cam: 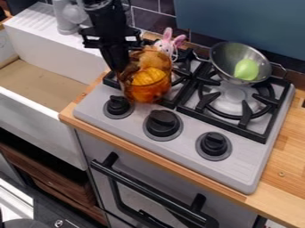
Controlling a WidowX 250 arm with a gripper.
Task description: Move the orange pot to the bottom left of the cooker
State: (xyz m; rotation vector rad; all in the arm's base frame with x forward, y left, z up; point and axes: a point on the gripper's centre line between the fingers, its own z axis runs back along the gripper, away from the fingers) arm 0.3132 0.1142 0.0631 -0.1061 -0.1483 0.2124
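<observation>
My gripper (121,70) is at the sink side of the orange pot (161,88), beside its upper wall, and my black arm (110,29) comes down to it from the top edge of the view. If I am open or closed on this wall, I cannot tell. The pot is see-through, and inside it I see an orange, ribbed thing (149,76). It is at the left part of the grey cooker (235,171), its lower end over the front portion of the left black grate (170,101); if it is resting or a little lifted, I also cannot tell. Near its bottom are the left knob (118,105) and the middle knob (162,123), and the right knob (213,144) is more far. Behind the pot there is a toy rabbit (168,42) with pink ears. At the back of the right grate (253,134) is a metal pan (222,57), tilted, with its opening toward the front, and a light green, rounded thing (246,70) lies in it. The white sink (37,115) is at the left of the cooker, the wooden counter (286,178) goes around the cooker's front and right, and below is a black oven handle (152,193).
</observation>
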